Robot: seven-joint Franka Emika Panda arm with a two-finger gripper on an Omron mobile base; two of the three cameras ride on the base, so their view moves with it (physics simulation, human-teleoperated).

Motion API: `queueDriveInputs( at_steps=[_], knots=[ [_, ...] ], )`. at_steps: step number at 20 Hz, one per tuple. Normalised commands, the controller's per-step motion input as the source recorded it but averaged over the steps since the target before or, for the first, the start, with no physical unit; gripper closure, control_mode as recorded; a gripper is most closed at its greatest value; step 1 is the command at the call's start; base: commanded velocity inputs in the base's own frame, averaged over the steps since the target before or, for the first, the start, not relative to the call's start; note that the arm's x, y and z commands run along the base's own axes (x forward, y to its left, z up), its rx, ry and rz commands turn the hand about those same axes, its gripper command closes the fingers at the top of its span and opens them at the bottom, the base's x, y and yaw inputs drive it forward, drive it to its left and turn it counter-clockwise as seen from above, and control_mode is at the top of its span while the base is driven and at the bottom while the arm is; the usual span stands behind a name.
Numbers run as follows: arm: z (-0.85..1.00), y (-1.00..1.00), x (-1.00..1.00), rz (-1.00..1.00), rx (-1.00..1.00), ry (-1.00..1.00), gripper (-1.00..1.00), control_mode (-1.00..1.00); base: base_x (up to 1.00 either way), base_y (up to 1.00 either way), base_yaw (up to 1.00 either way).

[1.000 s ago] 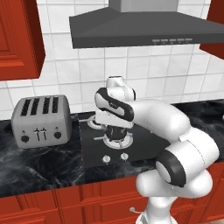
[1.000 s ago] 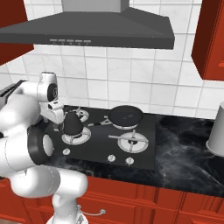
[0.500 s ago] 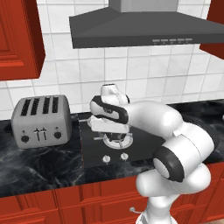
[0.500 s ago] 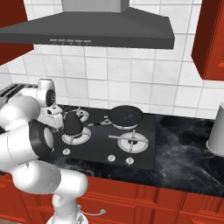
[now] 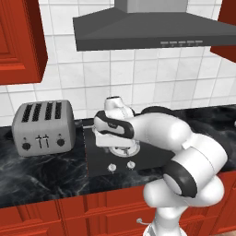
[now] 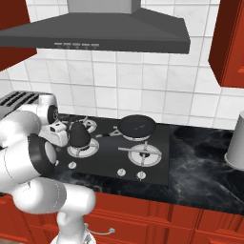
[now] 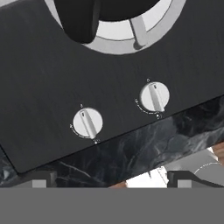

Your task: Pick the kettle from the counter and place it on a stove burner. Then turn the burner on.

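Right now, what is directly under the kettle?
The kettle sits on the front-left ring burner of the stove. The burner's silver ring and grate show around it; its centre is covered by the kettle's base.

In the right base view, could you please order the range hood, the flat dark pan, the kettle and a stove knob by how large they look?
1. Range hood
2. Pan
3. Kettle, clearly narrower than the pan
4. Stove knob
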Motion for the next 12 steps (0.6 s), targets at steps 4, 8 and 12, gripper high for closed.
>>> queueDriveInputs(
  at_steps=[4, 8, 12],
  knots=[
    [-0.24, 0.0, -0.19, 0.0, 0.06, -0.03, -1.0, -1.0, 0.0, 0.0, 0.0],
    [-0.26, 0.0, -0.08, 0.0, 0.07, -0.05, -1.0, -1.0, 0.0, 0.0, 0.0],
    [-0.25, 0.0, 0.0, 0.0, 0.05, -0.05, -1.0, -1.0, 0.0, 0.0, 0.0]
  ],
)
